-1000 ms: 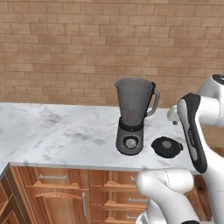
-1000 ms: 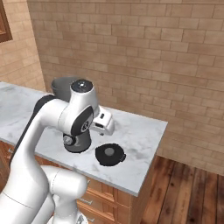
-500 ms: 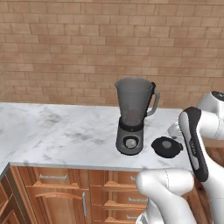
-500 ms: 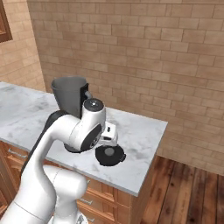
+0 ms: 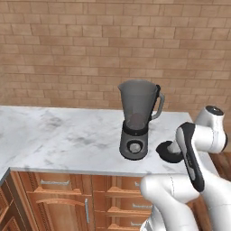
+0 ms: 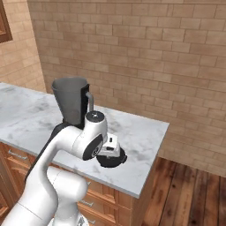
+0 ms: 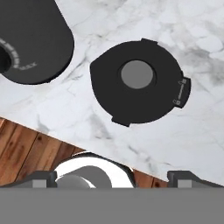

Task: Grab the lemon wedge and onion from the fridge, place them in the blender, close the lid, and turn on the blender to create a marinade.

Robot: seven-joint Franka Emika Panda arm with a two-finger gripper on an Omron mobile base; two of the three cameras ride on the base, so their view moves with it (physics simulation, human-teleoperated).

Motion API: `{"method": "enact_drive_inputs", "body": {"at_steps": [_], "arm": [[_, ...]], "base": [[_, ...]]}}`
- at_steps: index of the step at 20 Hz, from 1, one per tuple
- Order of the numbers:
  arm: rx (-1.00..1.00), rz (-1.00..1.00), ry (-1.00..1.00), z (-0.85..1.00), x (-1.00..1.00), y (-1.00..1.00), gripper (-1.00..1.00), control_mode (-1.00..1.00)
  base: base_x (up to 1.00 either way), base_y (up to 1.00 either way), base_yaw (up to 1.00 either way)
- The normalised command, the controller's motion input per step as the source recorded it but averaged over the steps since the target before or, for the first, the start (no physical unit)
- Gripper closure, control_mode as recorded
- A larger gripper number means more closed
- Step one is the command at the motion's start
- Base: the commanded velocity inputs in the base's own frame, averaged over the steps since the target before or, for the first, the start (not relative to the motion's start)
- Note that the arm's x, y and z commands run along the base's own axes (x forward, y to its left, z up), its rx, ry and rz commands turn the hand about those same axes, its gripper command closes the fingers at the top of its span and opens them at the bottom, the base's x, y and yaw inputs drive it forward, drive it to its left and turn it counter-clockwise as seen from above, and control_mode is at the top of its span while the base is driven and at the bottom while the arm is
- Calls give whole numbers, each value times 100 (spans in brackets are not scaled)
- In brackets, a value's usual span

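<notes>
Your gripper [image 7: 112,177] hovers with fingers spread wide above the lid [image 7: 139,80], which lies on the counter [image 7: 192,131] beside the blender [image 5: 137,119].

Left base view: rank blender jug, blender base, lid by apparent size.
1. blender jug, clearly largest.
2. blender base.
3. lid, though the arm covers part of it, so its rank against the base is unsure.

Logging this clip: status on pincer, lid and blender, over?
Pincer open, empty, above round dark-grey lid. Lid flat on marble counter, beside smoky-grey blender jug. Jug mouth uncovered. Nothing in the way.
</notes>
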Motion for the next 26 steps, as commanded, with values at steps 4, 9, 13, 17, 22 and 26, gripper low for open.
{"method": "enact_drive_inputs", "body": {"at_steps": [4,9,13,17,22,26], "arm": [[0,0,0,-7,28,-17,-100,-100],[7,0,0,0,32,-18,-100,-100],[9,0,1,-4,34,-16,-100,-100],[1,0,4,-17,31,-1,-100,-100],[0,0,4,-19,28,0,-100,-100],[0,0,4,-20,27,0,-100,-100]], "base": [[0,0,0],[0,0,0],[0,0,0],[0,0,0],[0,0,0],[0,0,0]]}}
